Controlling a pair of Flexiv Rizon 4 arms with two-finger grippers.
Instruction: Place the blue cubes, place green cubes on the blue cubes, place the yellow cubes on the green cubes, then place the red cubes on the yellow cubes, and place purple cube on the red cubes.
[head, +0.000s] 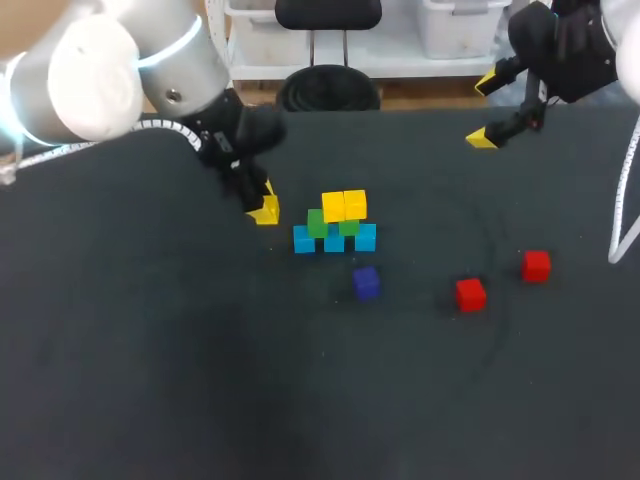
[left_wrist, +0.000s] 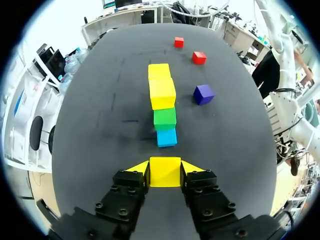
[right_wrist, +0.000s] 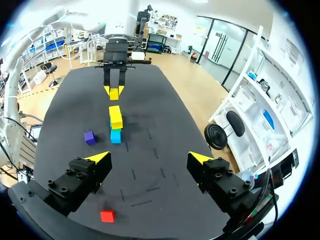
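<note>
1. Head view, middle of the table (head: 150, 380): three blue cubes (head: 334, 241) in a row, side by side; two green cubes (head: 317, 222) on top of that row; two yellow cubes (head: 333, 207) uppermost, touching each other.
2. Just in front of the blue cubes but apart from them: single purple cube (head: 366, 282), flat on the table.
3. Farther right, well apart from the blue cubes and from each other: two red cubes (head: 470, 294).
4. Just left of the blue cubes, not touching them: left gripper (head: 264, 208), clenched on a third yellow cube (left_wrist: 165, 171), with one yellow fingertip against each side face in the left wrist view.
5. Near the far right edge of the table, well clear of every cube: right gripper (head: 484, 112), released, its fingertips (right_wrist: 100, 157) wide apart above bare table.
</note>
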